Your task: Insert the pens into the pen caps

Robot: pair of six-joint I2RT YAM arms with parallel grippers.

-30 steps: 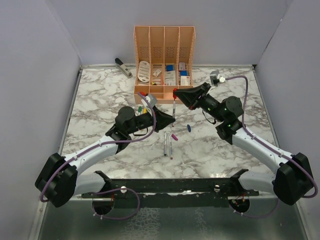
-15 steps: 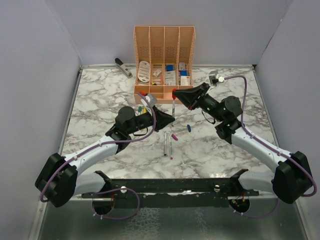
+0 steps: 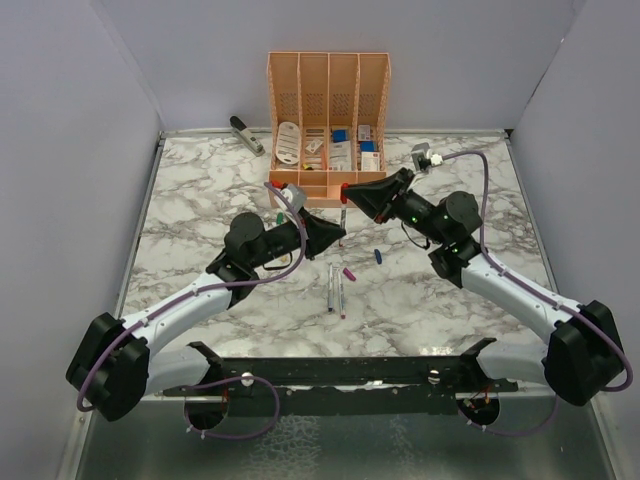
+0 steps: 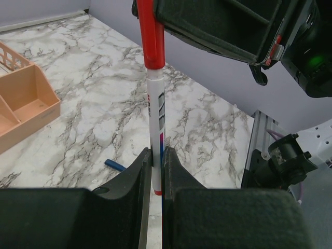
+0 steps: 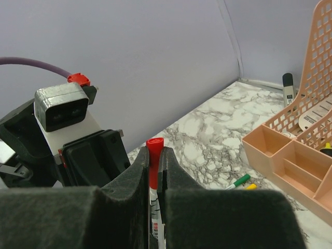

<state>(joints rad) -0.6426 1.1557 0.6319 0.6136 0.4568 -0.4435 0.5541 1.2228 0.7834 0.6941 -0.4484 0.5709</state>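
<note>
The left gripper (image 4: 156,171) is pinched narrow on the lower end of a white pen (image 4: 155,109), with its two dark fingers pressed against the barrel from either side. The right gripper (image 5: 154,166) is likewise squeezed tight, around the red cap (image 5: 154,145) at the pen's other end. In the left wrist view the cap sits over the barrel with no gap between them. The pen hangs between the two grippers, above the marble table (image 3: 200,190) and just in front of the peach organiser (image 3: 328,75), opposite the right half of its front tray.

The barrel carries a printed strip, dark characters with blue and magenta marks lower down. The right wrist view shows a scrap of red lettering under the cap. None of it is sharp enough to read.

A blue cap (image 3: 377,256) and a purple cap (image 3: 350,271) lie on the marble in front of the organiser, on the robot's side of the held pen, near each other but apart. Further out from the organiser, two pens (image 3: 336,290) lie side by side, almost touching and pointing toward it. By the organiser's front left corner lie a green-ended pen (image 5: 239,181) and a yellow piece (image 5: 250,186), close together. I cannot tell whether these are capped.

The organiser's compartments hold white and blue items with labels too small to make out. A thick grey marker with a black cap lies to the organiser's left, near the back wall.
</note>
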